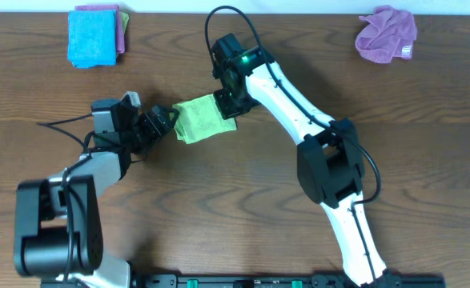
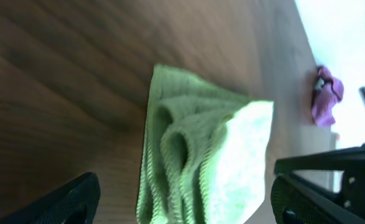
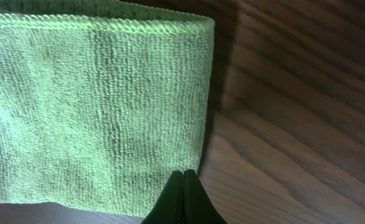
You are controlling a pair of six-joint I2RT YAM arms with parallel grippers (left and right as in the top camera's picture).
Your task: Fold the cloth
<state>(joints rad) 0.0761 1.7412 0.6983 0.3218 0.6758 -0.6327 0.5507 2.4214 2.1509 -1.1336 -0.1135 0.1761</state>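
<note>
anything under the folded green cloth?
The folded green microfibre cloth lies on the brown wooden table; only wood shows round its edges. Its stacked layers hide anything directly beneath.

no writing, number or sign can be read from any of the views. the purple cloth (image 1: 385,34) at the far edge of the table has a small pale tag (image 1: 406,51) on its side, but it is too small to tell whether anything is printed on it.
</note>
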